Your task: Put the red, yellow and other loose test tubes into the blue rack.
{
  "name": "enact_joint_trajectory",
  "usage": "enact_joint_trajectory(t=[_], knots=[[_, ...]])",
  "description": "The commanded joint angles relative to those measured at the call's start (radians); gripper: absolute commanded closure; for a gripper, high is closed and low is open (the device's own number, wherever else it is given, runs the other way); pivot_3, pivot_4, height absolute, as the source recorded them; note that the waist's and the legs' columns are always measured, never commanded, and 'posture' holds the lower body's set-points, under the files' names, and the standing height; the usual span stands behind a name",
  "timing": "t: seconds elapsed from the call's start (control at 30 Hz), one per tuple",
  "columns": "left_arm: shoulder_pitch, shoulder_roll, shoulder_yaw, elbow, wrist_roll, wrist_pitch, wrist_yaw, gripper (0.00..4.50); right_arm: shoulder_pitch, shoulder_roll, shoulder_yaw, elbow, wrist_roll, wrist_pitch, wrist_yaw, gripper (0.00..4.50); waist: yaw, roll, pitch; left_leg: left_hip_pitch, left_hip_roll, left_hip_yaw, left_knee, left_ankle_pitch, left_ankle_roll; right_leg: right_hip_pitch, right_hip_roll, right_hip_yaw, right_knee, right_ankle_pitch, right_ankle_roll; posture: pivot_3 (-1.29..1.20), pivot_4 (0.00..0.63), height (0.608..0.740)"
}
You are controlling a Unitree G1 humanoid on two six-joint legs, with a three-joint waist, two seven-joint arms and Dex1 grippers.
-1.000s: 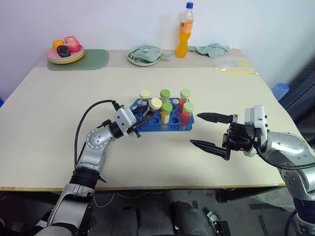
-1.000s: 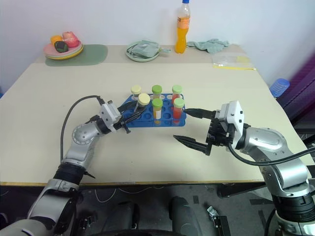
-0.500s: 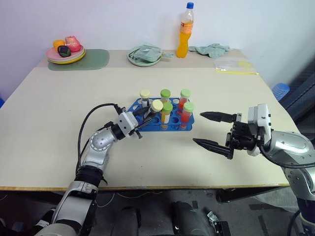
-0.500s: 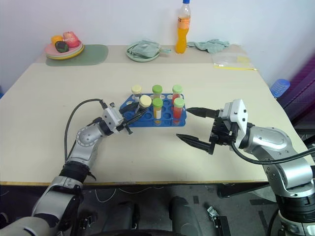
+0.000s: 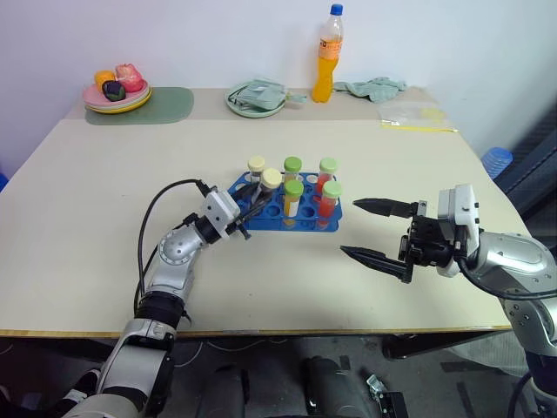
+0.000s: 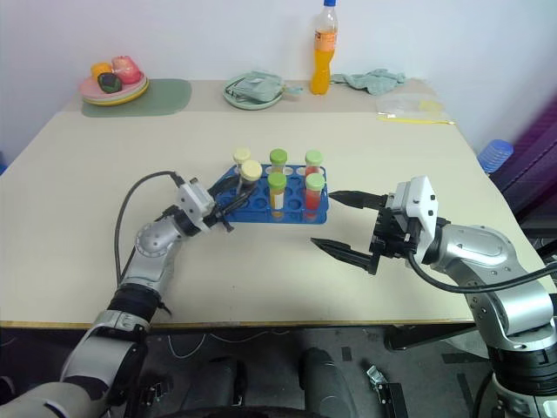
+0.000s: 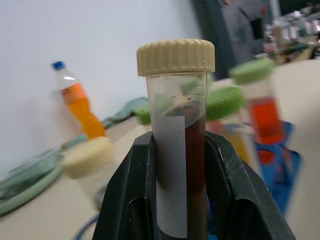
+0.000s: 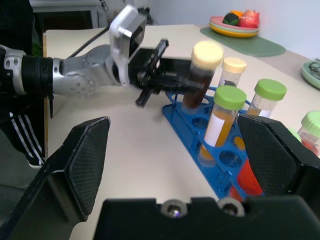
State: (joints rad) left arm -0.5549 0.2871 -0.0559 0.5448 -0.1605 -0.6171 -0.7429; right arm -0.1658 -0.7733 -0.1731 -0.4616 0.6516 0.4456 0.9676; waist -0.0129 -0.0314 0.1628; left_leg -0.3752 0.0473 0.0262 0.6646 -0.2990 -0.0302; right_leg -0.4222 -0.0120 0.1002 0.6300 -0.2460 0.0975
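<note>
The left gripper (image 5: 246,202), clamped on a cream-capped dark tube (image 5: 265,186), has edged it over the blue rack (image 5: 287,212), probably above a free hole. Five capped tubes crowd just beyond. The right gripper (image 5: 379,231) waits apart, beside the rack. Across the counter (image 5: 104,192): bottle (image 5: 326,54).

Lower end of dark tube (image 7: 177,145) hidden between left gripper (image 7: 195,200) fingers (image 7: 235,195); tip vs rack hole not resolvable. Blue rack (image 7: 280,165) blurred, cut off by frame edge. Neighbouring cream-capped tube (image 7: 90,157) blurred. Label on dark tube blank or unreadable. Right gripper (image 8: 172,165) fingertips in full view. Plate contents (image 5: 116,83) too small to identify.
</note>
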Motion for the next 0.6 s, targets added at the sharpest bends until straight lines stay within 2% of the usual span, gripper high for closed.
enact_joint_trajectory(t=[0.03,0.6], knots=[[0.009,0.002,0.005,-0.040,-0.003,-0.010,0.001,3.73,-0.011,-0.003,-0.023,-0.029,0.006,-0.017,-0.006,0.00,0.000,0.000,0.000,0.000,0.000,0.000,0.000,0.000,0.000,0.000,0.000,0.000,0.000,0.000,0.000,0.00,0.150,0.740],[0.094,-0.025,-0.005,-0.096,-0.039,0.050,-0.034,3.73,-0.019,-0.007,-0.026,-0.034,0.010,-0.011,-0.020,0.00,-0.002,0.000,0.000,0.000,0.000,0.000,0.000,-0.001,0.001,0.000,0.000,0.000,0.000,0.000,0.000,0.00,0.150,0.740]])
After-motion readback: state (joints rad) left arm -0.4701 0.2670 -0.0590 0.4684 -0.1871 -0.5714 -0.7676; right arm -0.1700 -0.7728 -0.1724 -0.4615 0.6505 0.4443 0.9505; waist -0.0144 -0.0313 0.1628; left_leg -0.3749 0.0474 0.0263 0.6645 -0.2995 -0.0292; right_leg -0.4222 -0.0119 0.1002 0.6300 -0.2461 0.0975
